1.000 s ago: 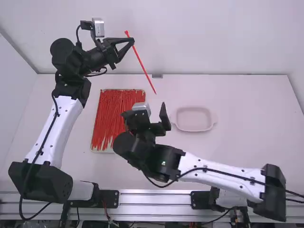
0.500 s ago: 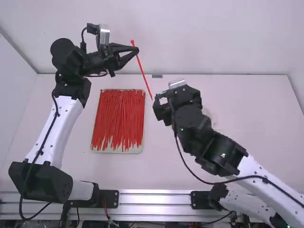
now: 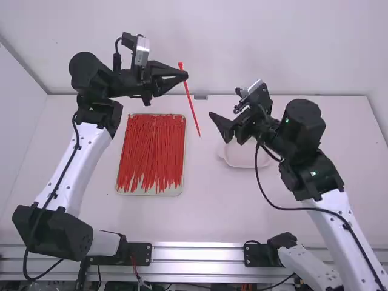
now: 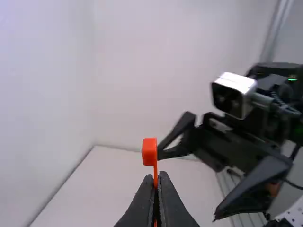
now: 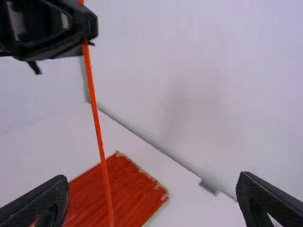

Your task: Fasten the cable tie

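Observation:
A single red cable tie (image 3: 190,102) hangs in the air above the table's back, its head (image 4: 149,151) uppermost. My left gripper (image 3: 180,75) is shut on it just below the head, as the left wrist view shows (image 4: 155,178). The strap (image 5: 96,127) runs down and to the right. My right gripper (image 3: 222,123) is raised to the right of the strap's lower end, facing it, apart from it. Its fingers (image 5: 40,201) stand wide open with nothing between them, and it also appears beyond the tie head as the right gripper (image 4: 189,184).
A tray (image 3: 180,193) packed with dozens of red cable ties (image 3: 151,153) lies on the table's left half, also seen as the red ties (image 5: 128,191). A white dish (image 3: 248,159) sits under the right gripper. The back wall is close behind both grippers.
The right arm swung from low near the tray up and to the right, and its gripper now faces the tie. The left gripper moved slightly right, and the tie hangs steeper.

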Controlling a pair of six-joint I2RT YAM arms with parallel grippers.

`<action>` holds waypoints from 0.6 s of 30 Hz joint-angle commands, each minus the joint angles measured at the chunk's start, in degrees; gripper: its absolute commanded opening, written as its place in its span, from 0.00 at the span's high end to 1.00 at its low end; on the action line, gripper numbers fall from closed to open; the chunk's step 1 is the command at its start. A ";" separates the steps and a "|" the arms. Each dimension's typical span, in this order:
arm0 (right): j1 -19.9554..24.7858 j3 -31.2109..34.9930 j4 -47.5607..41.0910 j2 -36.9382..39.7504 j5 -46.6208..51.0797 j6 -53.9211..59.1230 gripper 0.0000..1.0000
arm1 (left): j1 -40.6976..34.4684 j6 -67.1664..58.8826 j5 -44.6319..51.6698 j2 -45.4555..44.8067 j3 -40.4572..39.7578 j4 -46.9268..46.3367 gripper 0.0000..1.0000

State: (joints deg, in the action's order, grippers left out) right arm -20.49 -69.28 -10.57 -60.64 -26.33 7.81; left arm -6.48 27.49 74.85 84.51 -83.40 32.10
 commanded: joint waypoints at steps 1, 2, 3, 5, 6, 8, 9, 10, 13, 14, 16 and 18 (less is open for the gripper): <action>4.57 -1.57 1.95 -2.58 -20.90 0.15 0.06 | -1.27 1.16 2.43 0.04 -0.57 1.79 0.98; 6.69 -1.57 3.32 -3.67 -25.14 0.11 0.06 | -1.42 1.29 2.75 0.04 -0.55 2.19 0.98; 9.20 -1.57 5.25 -5.11 -30.73 0.15 0.07 | -1.42 1.27 2.71 0.04 -0.55 1.42 0.98; 11.28 -1.55 7.30 -6.60 -36.24 0.11 0.07 | -1.40 0.50 2.54 0.11 -0.55 -0.07 0.98; 12.85 -1.55 9.35 -8.07 -40.87 -0.79 0.07 | -1.40 -1.36 2.49 0.33 -0.55 -2.32 0.98; 13.92 -1.55 11.15 -9.29 -43.54 -2.08 0.07 | -1.40 -2.80 2.54 0.61 -0.55 -3.85 0.98; 14.97 -1.55 13.53 -10.86 -46.34 -3.67 0.07 | -1.53 -4.04 2.51 0.85 -0.55 -5.64 0.98; 15.47 -1.53 15.06 -12.07 -48.09 -4.52 0.07 | -1.95 -4.72 2.62 1.05 -0.55 -6.47 0.98; 15.47 -1.53 19.12 -15.23 -51.67 -5.75 0.07 | -3.28 -4.96 4.31 2.21 -0.55 -4.63 0.98; 15.17 -1.53 20.39 -16.04 -52.15 -6.40 0.07 | -3.48 -4.79 5.05 2.62 -0.55 -3.34 0.98; 14.75 -1.53 22.80 -17.25 -52.11 -8.13 0.07 | -3.67 -3.34 5.62 3.15 -0.55 -1.14 0.98; 14.21 -1.53 27.61 -18.84 -52.57 -11.65 0.08 | -3.65 -0.07 5.77 3.82 -0.55 2.54 0.99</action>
State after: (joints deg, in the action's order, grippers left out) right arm -5.85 -69.25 16.49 -79.09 -75.26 -0.01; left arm -9.93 25.47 79.13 88.25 -83.40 34.02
